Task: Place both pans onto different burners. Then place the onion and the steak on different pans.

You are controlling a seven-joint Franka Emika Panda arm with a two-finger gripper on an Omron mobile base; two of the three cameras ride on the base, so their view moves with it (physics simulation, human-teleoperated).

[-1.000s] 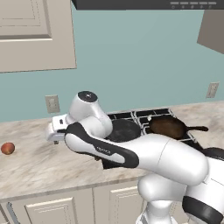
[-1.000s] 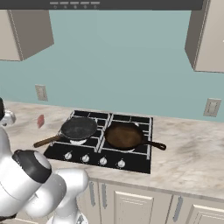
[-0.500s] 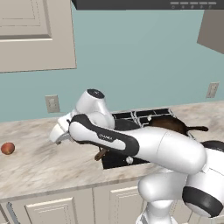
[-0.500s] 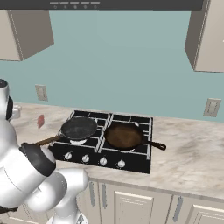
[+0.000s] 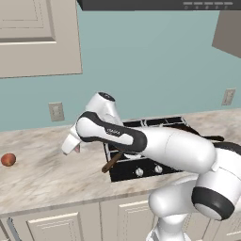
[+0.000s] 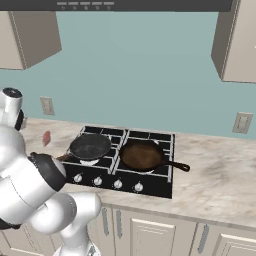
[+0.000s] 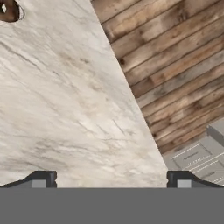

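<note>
- Left base view: one small round orange-brown onion [image 5: 8,159] lay alone on the pale marbled stone counter [image 5: 52,179], far to the left and well apart from the one black four-burner cooktop [image 5: 141,165]; the white arm crossed in front of the cooktop and hid most of it; one long brown wooden handle [image 5: 112,163] poked out past the cooktop's left edge; two silver knobs showed below the arm; two wall sockets [image 5: 56,111] sat behind the counter.
- Right base view: two pans stood on two different front burners, side by side and close together; the black round pan [image 6: 90,146] on the left one, the dark reddish-brown round pan [image 6: 141,154] on the right one; both pans held nothing; one small flat pinkish-red steak [image 6: 46,138] lay on the counter left of the cooktop, near it but apart; four silver knobs lined the cooktop's front.
- Hand view: the two-finger gripper [image 7: 111,180] hung over bare counter with its jaws spread wide and nothing between them; the two dark fingertips [image 7: 41,179] stood far apart; the end of the brown wooden pan handle showed at the top left corner.
</note>
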